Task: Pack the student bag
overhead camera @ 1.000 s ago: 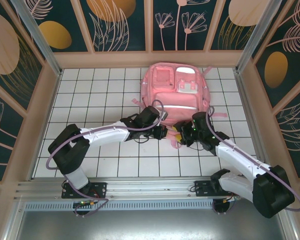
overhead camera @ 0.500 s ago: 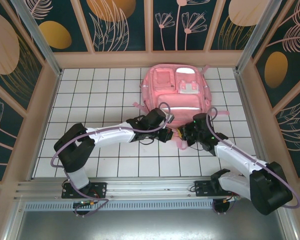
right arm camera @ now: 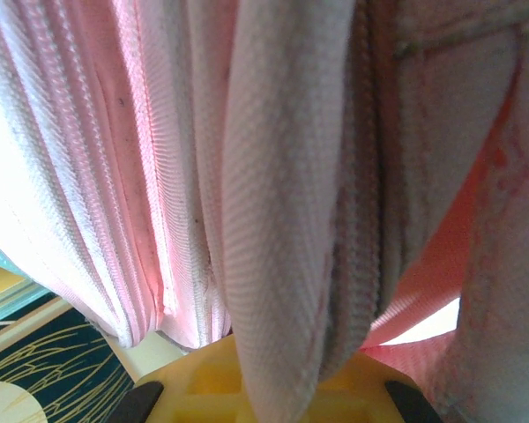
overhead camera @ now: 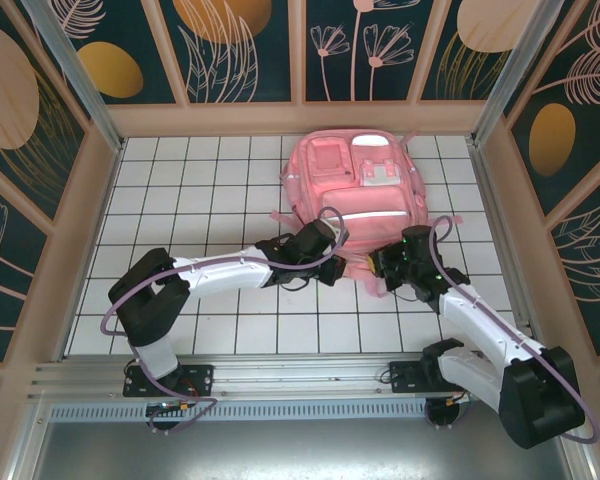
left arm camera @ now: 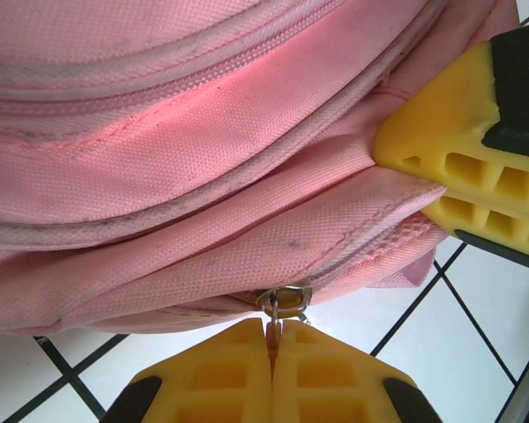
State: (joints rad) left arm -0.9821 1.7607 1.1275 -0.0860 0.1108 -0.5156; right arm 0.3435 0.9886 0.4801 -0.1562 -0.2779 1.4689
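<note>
The student bag [overhead camera: 352,185] is a big pink backpack lying flat on the white tiled floor, front pockets up. At its near edge, my left gripper [overhead camera: 334,262] is shut on the small metal zipper pull [left arm camera: 284,302]; the left wrist view has the two yellow fingers [left arm camera: 213,374] pressed together just below the slider. My right gripper [overhead camera: 382,266] is at the same edge, a little to the right. It is shut on a fold of the bag's pink fabric [right arm camera: 278,220], which hangs down between its yellow fingers [right arm camera: 189,381]. Both right fingers appear in the left wrist view.
Wooden-framed walls with dark floral panels close in the tiled floor [overhead camera: 180,200] on three sides. Pink straps [overhead camera: 280,212] stick out from the bag's sides. A metal rail [overhead camera: 280,378] carrying both arm bases runs along the near edge.
The right gripper has shut on the bag's fabric and shifted slightly right. The left gripper, still shut, has barely moved at the bag's near edge.
</note>
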